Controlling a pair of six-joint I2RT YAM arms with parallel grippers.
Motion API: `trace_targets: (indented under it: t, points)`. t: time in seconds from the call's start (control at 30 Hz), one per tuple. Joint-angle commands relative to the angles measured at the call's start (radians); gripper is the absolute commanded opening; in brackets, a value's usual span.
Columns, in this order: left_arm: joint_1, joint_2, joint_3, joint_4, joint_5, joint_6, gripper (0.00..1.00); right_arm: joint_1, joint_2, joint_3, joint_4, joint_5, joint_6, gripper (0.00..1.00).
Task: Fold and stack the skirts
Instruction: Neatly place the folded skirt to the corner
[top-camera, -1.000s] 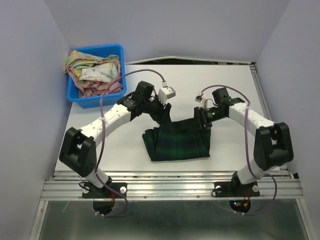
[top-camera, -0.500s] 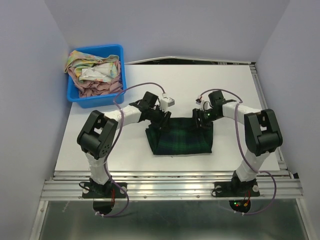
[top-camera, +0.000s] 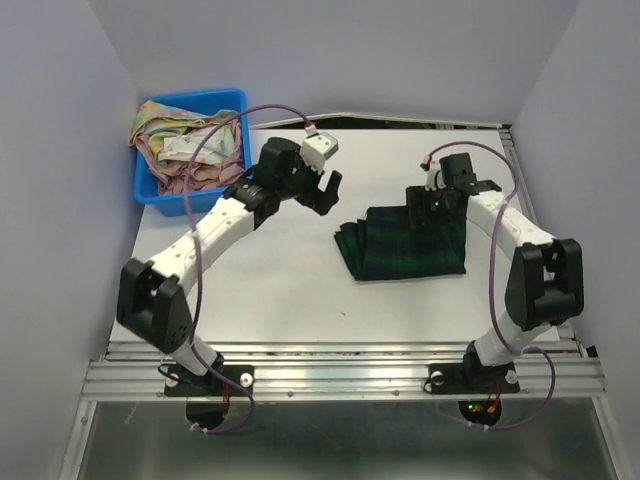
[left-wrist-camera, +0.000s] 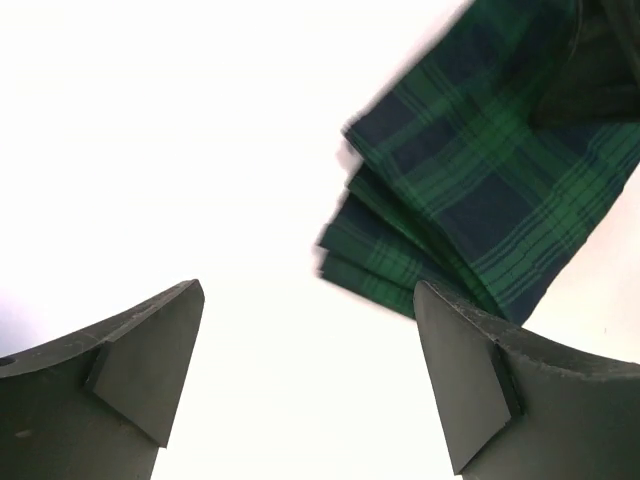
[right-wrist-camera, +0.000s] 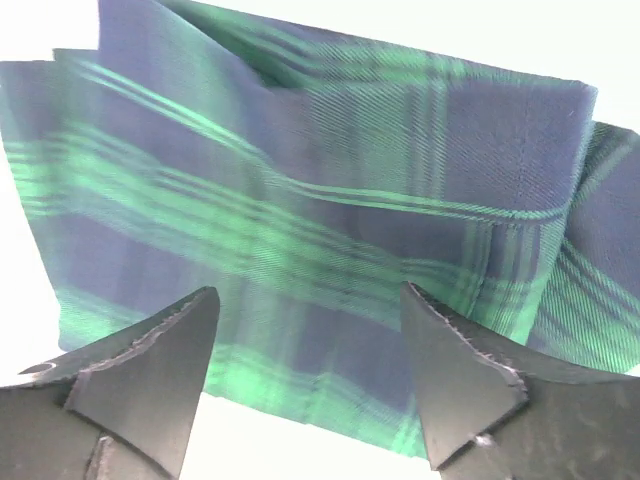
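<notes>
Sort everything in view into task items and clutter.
Job: folded plaid skirt; floral skirt, in the blue bin; left gripper and right gripper, both open.
Lying about: blue bin; table; pinkish cloth in the bin, kind unclear.

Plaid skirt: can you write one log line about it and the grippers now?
plaid skirt: folded, on table | left gripper: open, empty, beside skirt | right gripper: open, over skirt | floral skirt: in blue bin

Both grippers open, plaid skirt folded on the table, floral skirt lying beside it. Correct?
No: the floral skirt sits in the blue bin at far left, not beside the plaid skirt, as the top external view shows. Rest is right.
</notes>
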Motion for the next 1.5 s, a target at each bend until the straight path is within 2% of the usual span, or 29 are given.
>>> trace_targets:
  t: [0.0,0.1,0.23,0.4,0.6,0.73,0.77,1.1,1.27,1.47]
  points:
    - [0.005,-0.208,0.01,0.024,-0.17,-0.018,0.98,0.009,-0.134,0.126,-0.076,0.023,0.056,0.82]
    - [0.014,-0.309,-0.009,-0.023,-0.228,-0.022,0.99,0.032,-0.17,0.108,-0.099,0.032,0.107,0.98]
    - [0.044,-0.366,-0.035,-0.098,-0.285,0.017,0.98,0.089,-0.165,0.004,-0.051,0.149,0.13,1.0]
    - [0.077,-0.411,-0.052,-0.192,-0.294,0.051,0.98,0.12,-0.092,-0.062,-0.041,0.213,0.122,1.0]
    - [0.106,-0.442,-0.09,-0.235,-0.308,0.038,0.98,0.12,0.135,-0.072,0.003,0.347,0.138,1.0]
    - [0.133,-0.4,-0.108,-0.312,-0.314,0.021,0.98,0.043,0.224,-0.014,0.017,0.365,0.046,1.0]
    - [0.15,-0.405,-0.139,-0.31,-0.261,0.021,0.98,-0.037,0.238,0.011,0.016,0.346,-0.003,1.0]
    - [0.166,-0.412,-0.202,-0.313,-0.173,0.034,0.98,-0.268,0.333,0.103,0.026,0.315,-0.276,1.0]
    - [0.169,-0.397,-0.19,-0.324,-0.152,0.039,0.98,-0.314,0.419,0.178,0.006,0.296,-0.307,1.0]
    - [0.182,-0.389,-0.159,-0.324,-0.133,0.041,0.98,-0.314,0.419,0.227,-0.012,0.298,-0.306,1.0]
